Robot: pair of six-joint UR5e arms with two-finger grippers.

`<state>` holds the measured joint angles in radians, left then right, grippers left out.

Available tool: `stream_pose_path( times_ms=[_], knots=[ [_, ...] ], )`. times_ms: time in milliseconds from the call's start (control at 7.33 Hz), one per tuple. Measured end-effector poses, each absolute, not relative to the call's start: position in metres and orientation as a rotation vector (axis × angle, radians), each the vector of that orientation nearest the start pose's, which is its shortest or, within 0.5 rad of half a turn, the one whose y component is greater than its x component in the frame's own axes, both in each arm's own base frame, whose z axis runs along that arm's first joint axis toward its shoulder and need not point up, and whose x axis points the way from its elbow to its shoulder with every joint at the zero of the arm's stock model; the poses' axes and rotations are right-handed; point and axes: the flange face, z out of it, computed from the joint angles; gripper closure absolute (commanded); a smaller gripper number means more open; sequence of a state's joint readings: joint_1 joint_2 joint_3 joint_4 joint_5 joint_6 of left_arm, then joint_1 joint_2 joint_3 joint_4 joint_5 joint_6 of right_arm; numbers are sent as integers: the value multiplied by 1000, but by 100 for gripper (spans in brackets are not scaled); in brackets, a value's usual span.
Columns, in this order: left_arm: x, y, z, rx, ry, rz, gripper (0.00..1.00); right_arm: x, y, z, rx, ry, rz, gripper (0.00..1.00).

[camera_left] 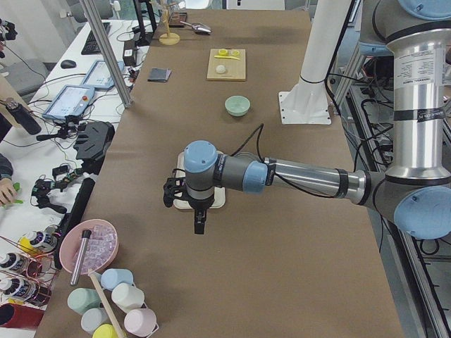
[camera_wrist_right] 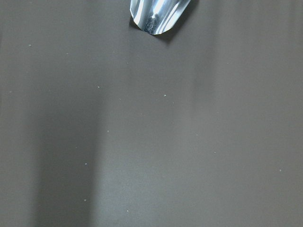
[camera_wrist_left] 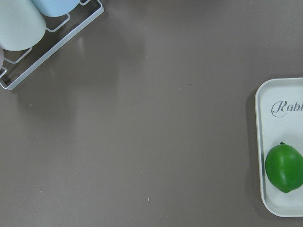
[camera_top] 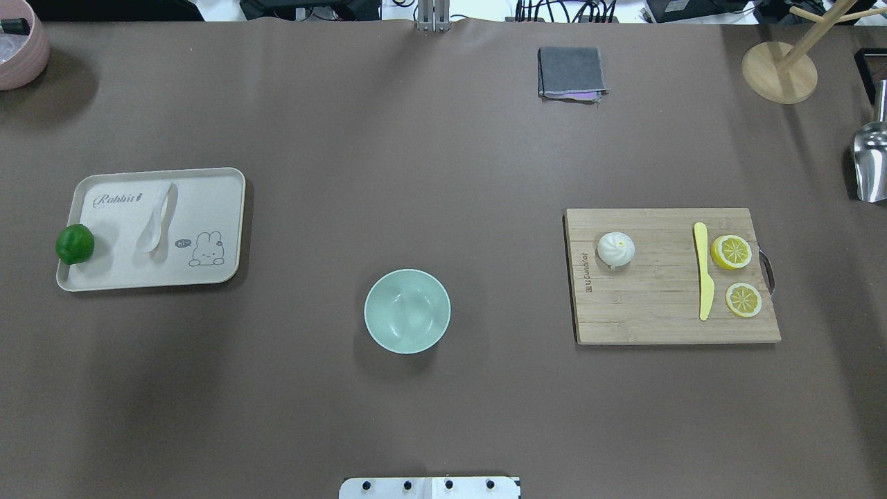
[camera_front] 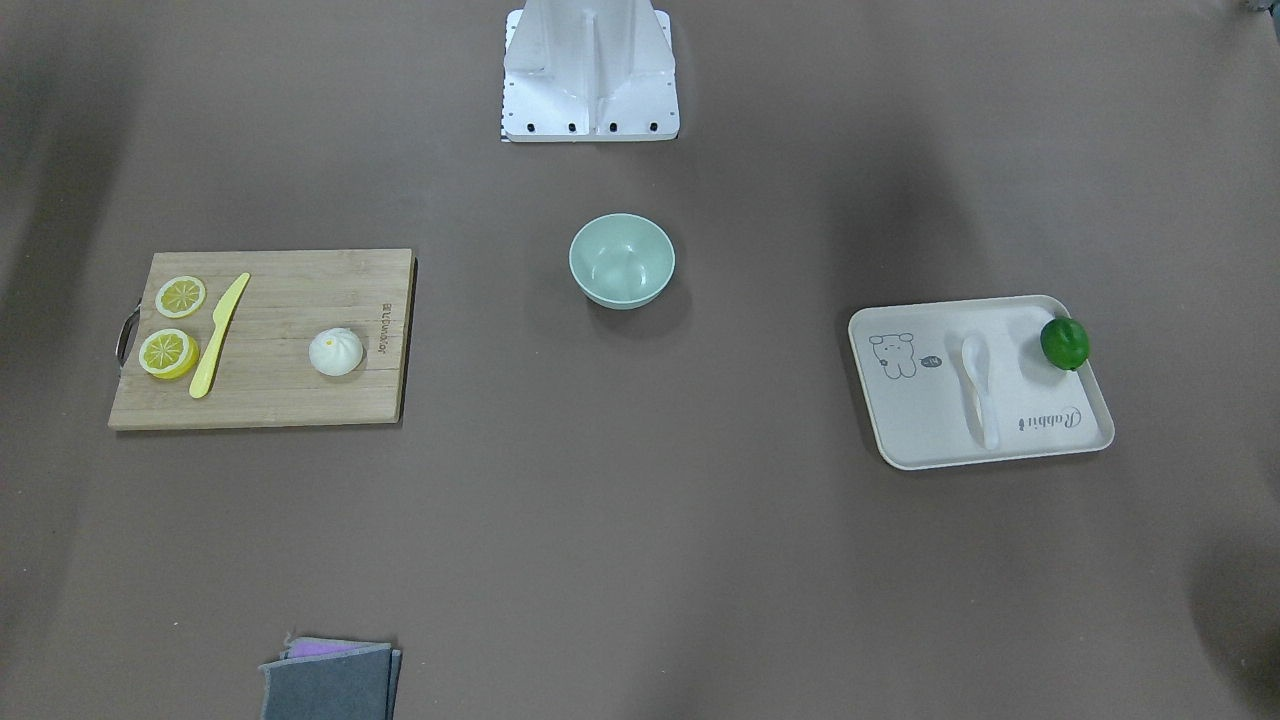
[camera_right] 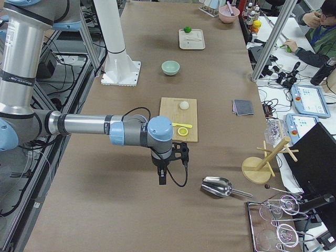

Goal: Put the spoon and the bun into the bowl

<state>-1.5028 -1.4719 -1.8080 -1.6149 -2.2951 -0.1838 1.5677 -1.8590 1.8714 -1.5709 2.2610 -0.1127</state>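
The white spoon (camera_front: 980,385) lies on a cream tray (camera_front: 900,440) on the robot's left; it also shows in the overhead view (camera_top: 156,218). The white bun (camera_front: 336,351) sits on a wooden cutting board (camera_front: 290,400) on the robot's right. The empty mint-green bowl (camera_top: 407,311) stands mid-table near the robot's base. My left gripper (camera_left: 199,224) hangs above the table just outside the tray's end. My right gripper (camera_right: 162,177) hangs beyond the cutting board. Both show only in the side views, so I cannot tell whether they are open or shut.
A green lime (camera_top: 75,244) sits at the tray's outer edge. A yellow knife (camera_top: 703,270) and two lemon slices (camera_top: 732,251) lie on the board. A grey cloth (camera_top: 571,71), a metal scoop (camera_top: 872,163), a wooden stand (camera_top: 779,71) and a pink bowl (camera_top: 17,41) lie at the table's edges.
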Motion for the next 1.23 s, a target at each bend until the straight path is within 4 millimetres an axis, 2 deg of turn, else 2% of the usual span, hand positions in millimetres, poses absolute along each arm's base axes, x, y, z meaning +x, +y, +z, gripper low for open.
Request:
stream_pose_path(
  times_ms=[545,955,1227],
  knots=[
    [-19,-467,573,148,747,20,1,68,-375,638,56,-698,-116,0],
    [-17,-475,553,288,765,70,1,55,-391,606,233,-845,-178,0],
    [-15,-486,533,387,781,111,1,50,-405,586,311,-878,-217,1]
  ],
)
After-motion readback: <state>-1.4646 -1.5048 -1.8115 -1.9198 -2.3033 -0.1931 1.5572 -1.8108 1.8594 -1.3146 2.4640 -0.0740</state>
